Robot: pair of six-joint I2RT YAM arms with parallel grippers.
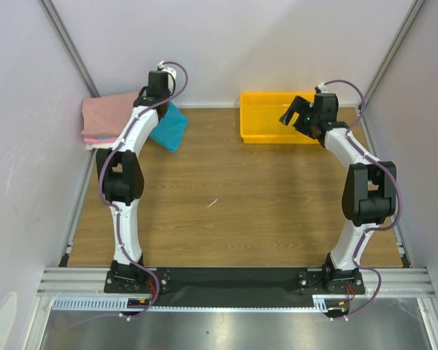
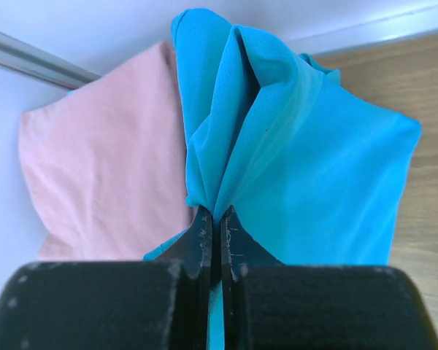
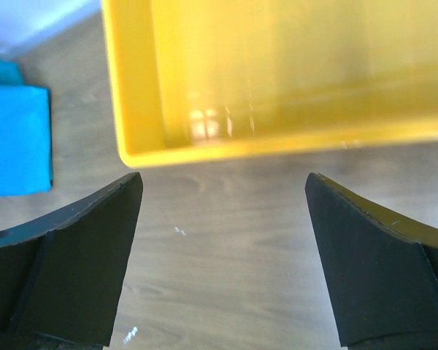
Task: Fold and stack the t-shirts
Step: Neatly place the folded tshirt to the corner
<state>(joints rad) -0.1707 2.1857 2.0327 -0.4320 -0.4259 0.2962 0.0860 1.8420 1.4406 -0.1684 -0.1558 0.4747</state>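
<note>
Status: mostly done, one shirt left to land.

- Folded pink cotton t-shirts point(image 1: 106, 115) are stacked in the far-left corner of the wooden table point(image 1: 226, 204). A paler layer shows at the stack's bottom edge - possibly a white tee, can't confirm.
- The teal-blue cloth t-shirt point(image 2: 328, 168) is folded to a rough rectangle, just beside the pink stack on its right. In the left wrist view its edge overlaps the pink, but I can't tell whether it rests on the stack or only against it.
- Left gripper point(image 2: 214, 219) is clamped tight on a pinched ridge of the teal fabric, which is bunched up toward the jaws.
- Right gripper point(image 3: 223, 179) is spread wide and holds nothing, hovering over the near rim of the yellow plastic tray point(image 3: 139, 109). What shows of the tray holds no cloth.

My read of what's left: get the teal tee squarely on top of the pink pile, flatten the bunched ridge, release.

Markings - none readable. No neck label, print or brand visible on any shirt, the tray or the arms from these angles.
</note>
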